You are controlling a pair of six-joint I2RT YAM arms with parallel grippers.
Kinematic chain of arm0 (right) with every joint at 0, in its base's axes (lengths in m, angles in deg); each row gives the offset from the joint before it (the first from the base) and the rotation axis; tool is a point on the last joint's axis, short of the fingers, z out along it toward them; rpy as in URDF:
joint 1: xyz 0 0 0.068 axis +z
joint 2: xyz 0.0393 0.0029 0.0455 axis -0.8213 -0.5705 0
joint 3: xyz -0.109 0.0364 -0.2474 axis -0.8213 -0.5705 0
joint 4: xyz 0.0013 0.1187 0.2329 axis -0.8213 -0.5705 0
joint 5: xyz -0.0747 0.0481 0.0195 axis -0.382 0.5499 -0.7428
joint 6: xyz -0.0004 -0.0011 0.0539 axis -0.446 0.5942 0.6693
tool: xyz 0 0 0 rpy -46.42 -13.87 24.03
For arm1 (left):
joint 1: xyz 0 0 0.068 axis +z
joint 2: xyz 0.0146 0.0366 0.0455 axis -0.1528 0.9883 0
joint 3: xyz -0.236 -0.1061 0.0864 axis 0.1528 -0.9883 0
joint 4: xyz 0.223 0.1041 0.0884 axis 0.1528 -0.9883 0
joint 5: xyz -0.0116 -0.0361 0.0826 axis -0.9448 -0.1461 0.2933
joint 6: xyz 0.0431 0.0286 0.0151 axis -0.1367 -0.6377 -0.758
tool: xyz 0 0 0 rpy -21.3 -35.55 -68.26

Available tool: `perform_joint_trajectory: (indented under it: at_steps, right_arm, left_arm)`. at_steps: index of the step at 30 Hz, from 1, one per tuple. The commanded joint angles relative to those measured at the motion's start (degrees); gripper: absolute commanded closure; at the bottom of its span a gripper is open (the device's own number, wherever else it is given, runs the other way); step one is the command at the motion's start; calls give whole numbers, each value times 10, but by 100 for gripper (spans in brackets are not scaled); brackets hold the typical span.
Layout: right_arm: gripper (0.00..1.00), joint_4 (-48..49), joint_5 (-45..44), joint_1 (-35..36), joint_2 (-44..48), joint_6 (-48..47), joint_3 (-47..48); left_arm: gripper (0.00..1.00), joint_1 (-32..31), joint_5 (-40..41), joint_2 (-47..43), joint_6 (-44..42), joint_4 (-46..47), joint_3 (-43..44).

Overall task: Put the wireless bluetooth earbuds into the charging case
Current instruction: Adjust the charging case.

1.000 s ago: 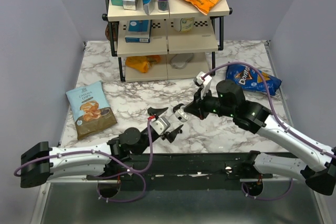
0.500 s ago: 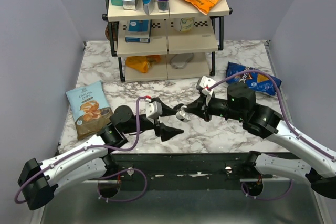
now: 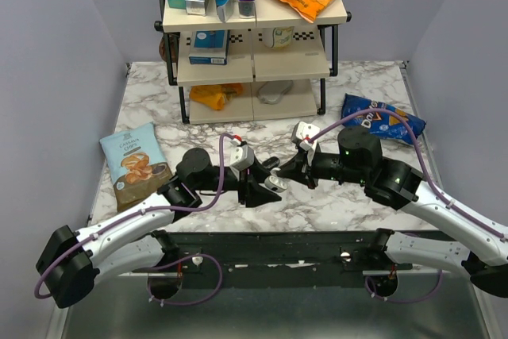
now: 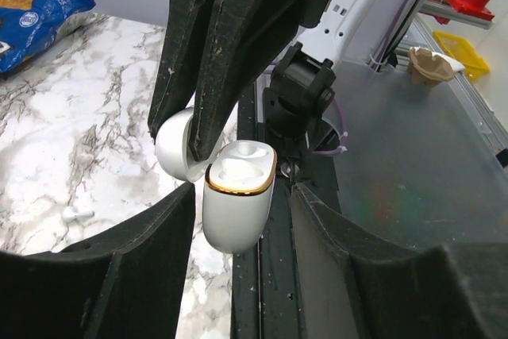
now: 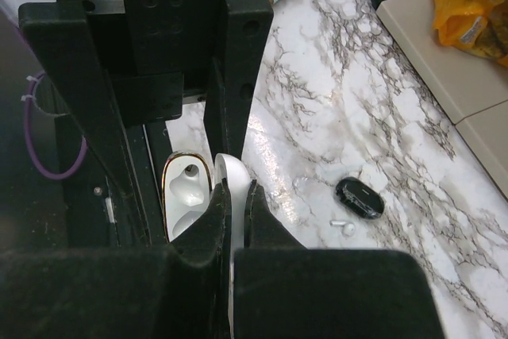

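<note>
Two grippers meet over the near middle of the marble table [image 5: 333, 117], and between them hangs the charging case [image 4: 234, 212]. It is white with a gold rim here, not black, and it sits clear of the table top.

The right gripper [image 5: 236, 188] is pinched tight on the thin lid [image 4: 176, 144]. That appears to be why the case stays hinged open with its wells exposed. The two wells visible from the right wrist look empty.

The left gripper [image 4: 242, 188] reaches in from the left with its jaws partway apart. They straddle the case body with a sliver of gap on each side, so it does not seem to grip yet. Placed like this it could take the body, which would brace the case against the pull on the lid and keep the open mouth facing up.

One small white earbud [image 5: 343, 227] lies on the marble, right of the held case in the right wrist view. It sits just beside a black oval object [image 5: 359, 198], not touching it as far as I can tell. I cannot find the second earbud in any view.

Neither bud is in the case, so the insertion itself has not begun. One arm will probably have to let go to fetch the bud. A piece that small will be hard for such broad fingers to pinch.
</note>
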Motion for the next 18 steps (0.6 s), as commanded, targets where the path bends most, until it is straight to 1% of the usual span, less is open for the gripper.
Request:
perform_joint_trajectory:
  at_steps: [1,9,15,18]
  right_arm:
    - [99,-9,5,6,1,-7,4]
    - [99,-11,-4,6,-4,-6,4]
    - [99,-12,-6,7,-12,-4,6]
    - [99,-13,-6,7,-15,-4,7]
  left_arm:
    - [42,3,-23,-2,14,39,3]
    - [39,4,-23,-8,14,36,2]
    - [47,4,-18,-7,14,41,-4]
    - [53,4,-18,-3,19,50,-5]
